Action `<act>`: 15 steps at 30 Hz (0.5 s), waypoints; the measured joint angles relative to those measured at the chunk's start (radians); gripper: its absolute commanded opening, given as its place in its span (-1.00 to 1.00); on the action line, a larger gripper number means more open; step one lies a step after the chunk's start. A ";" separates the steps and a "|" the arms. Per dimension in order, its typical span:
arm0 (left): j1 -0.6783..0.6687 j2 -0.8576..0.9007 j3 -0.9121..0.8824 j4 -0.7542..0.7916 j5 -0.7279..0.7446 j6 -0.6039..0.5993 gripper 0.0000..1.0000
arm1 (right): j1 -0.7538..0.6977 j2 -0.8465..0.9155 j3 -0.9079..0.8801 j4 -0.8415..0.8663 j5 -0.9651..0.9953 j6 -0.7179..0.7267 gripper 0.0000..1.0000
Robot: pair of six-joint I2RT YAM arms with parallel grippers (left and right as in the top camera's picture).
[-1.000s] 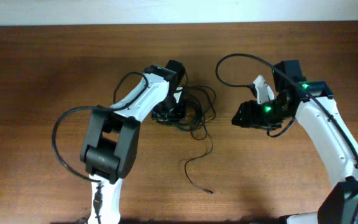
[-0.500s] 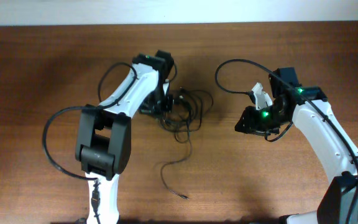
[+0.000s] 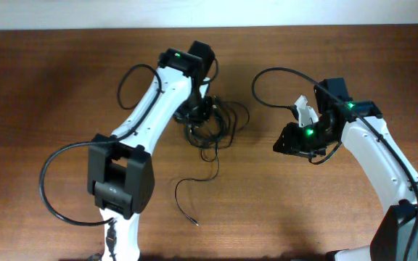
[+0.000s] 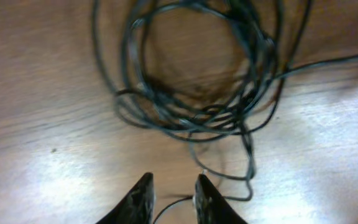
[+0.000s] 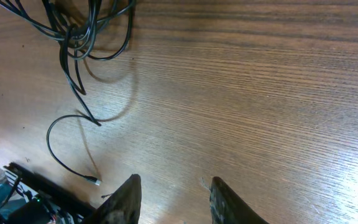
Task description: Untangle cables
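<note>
dark wood grain covers the table, with a pale wall along its far edge. the left hand points down at the table near the middle, its two dark fingers standing a narrow gap apart. one thin black strand runs into that gap at the bottom of the wrist view. it is far thinner than the gap, so nothing looks pinched. just ahead of the fingertips lie the cables: several thin black cords wound into a rough ring of overlapping loops. a small loop hangs on the side nearest the hand, and one strand leaves toward the right edge of the view. from overhead the cables sit just to the right of the left hand, toward the far side of the table. a single loose tail curls away toward the near side, ending in a small plug well apart from the tangle.

the right hand hovers over bare wood, well apart from the cables, its fingers moderately wide with nothing between them. in its wrist view the tangle shows only in the upper left corner. the tail's loop and silver-tipped plug lie lower on the left. a thicker black arm cable arcs beside the right arm.
</note>
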 measured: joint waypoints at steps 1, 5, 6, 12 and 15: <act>-0.008 0.000 -0.010 0.016 0.003 -0.005 -0.43 | 0.000 0.000 0.000 0.000 0.000 0.001 -0.28; -0.065 0.000 -0.104 0.113 0.022 -0.056 -0.45 | 0.000 0.000 0.000 0.002 0.000 0.002 -0.28; -0.074 0.000 -0.121 0.134 0.024 -0.066 -0.43 | 0.000 0.000 0.000 0.002 0.000 0.002 -0.28; -0.101 0.000 -0.212 0.178 0.025 -0.100 -1.00 | 0.000 0.000 0.000 0.008 0.000 0.002 -0.28; -0.101 0.000 -0.214 0.200 0.026 -0.107 -1.00 | 0.000 0.000 0.000 0.011 0.000 0.004 -0.28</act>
